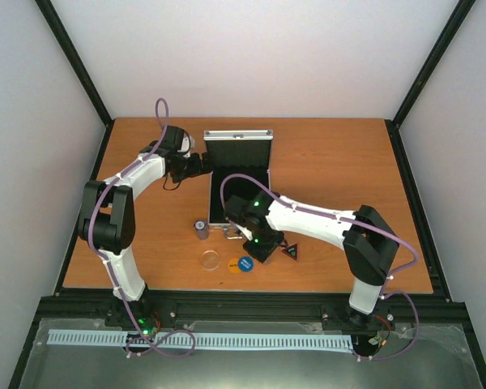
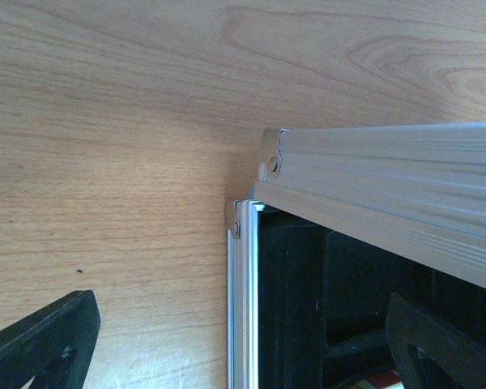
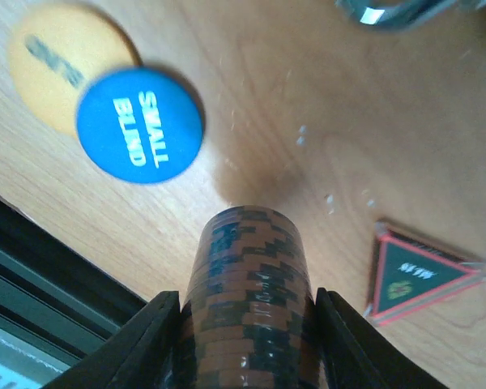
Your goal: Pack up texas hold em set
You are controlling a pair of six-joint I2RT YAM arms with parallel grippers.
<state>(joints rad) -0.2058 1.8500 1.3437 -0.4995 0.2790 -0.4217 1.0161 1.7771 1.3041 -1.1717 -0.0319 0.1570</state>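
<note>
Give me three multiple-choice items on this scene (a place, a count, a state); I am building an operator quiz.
1. Where on the table does the blue disc lie? A far edge; B near edge, beside the orange disc; C left edge.
2. How many discs lie on the table? A one; B three; C five.
3. The right gripper is: A open, empty; B shut on the chip stack; C shut on nothing.
Key: 1 B, it sits by the orange one near the arms; 2 B, blue, orange and the clear disc; 3 B, both fingers press the stack.
</note>
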